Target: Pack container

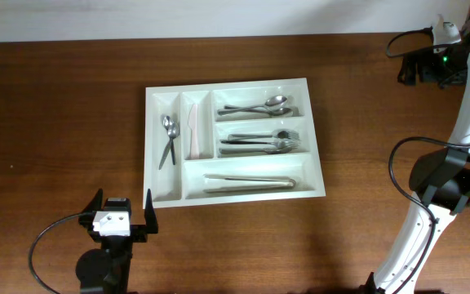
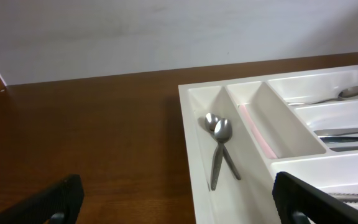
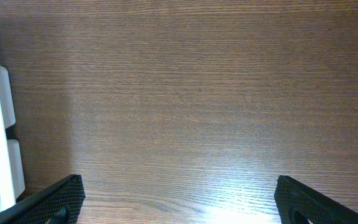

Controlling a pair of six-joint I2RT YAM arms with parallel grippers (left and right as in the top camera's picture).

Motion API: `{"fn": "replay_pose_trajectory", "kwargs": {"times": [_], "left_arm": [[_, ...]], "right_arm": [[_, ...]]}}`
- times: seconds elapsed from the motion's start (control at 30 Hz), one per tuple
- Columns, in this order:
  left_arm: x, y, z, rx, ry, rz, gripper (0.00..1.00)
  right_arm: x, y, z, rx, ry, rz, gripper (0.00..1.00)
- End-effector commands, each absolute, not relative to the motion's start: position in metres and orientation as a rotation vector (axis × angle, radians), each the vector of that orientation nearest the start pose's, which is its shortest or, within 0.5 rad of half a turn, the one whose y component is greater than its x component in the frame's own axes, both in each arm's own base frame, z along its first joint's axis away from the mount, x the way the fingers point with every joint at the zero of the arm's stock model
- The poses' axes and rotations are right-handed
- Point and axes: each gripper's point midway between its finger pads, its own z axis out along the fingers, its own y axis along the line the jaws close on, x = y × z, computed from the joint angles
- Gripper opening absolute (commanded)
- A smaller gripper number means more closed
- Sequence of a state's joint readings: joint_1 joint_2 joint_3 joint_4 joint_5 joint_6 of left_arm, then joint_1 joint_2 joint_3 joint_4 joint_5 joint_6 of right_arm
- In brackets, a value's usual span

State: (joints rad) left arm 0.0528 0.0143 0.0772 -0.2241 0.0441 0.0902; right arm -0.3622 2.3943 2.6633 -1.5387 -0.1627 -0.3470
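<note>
Brown table (image 1: pixel 55 122) bears the container (image 1: pixel 148 147), long axis left-right; left claw (image 1: pixel 122 206) and right claw (image 3: pixel 176 186) spread.

The bench (image 3: pixel 197 93) is dark brown wood with fine straight grain and a soft sheen. The tray (image 1: pixel 148 147) is smooth white plastic, slightly glossy. The spoons (image 2: pixel 221 129) and forks (image 1: pixel 277 143) are polished, mirror-bright metal; the knife (image 1: pixel 193 131) looks pale matt plastic.
</note>
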Motion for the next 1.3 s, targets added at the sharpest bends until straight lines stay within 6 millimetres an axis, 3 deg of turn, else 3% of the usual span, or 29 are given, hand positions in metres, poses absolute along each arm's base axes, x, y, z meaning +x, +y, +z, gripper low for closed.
{"fn": "replay_pose_trajectory", "kwargs": {"times": [0.0, 0.7, 0.83, 1.03, 1.17, 1.27], "left_arm": [[0.239, 0.007, 0.151, 0.07, 1.73, 0.09, 0.99], [0.239, 0.007, 0.151, 0.07, 1.73, 0.09, 0.99], [0.239, 0.007, 0.151, 0.07, 1.73, 0.09, 0.99], [0.239, 0.007, 0.151, 0.07, 1.73, 0.09, 0.99], [0.239, 0.007, 0.151, 0.07, 1.73, 0.09, 0.99], [0.239, 0.007, 0.151, 0.07, 1.73, 0.09, 0.99]], "right_arm": [[0.481, -0.156, 0.189, -0.006, 2.793, 0.057, 0.99], [0.481, -0.163, 0.189, 0.001, 2.795, -0.001, 0.99], [0.5, -0.161, 0.215, -0.026, 2.671, -0.024, 0.99], [0.519, -0.143, 0.304, -0.105, 2.391, -0.128, 0.99], [0.512, -0.126, 0.351, -0.141, 2.267, -0.163, 0.99], [0.497, -0.112, 0.368, -0.165, 2.228, -0.166, 0.99]]}}
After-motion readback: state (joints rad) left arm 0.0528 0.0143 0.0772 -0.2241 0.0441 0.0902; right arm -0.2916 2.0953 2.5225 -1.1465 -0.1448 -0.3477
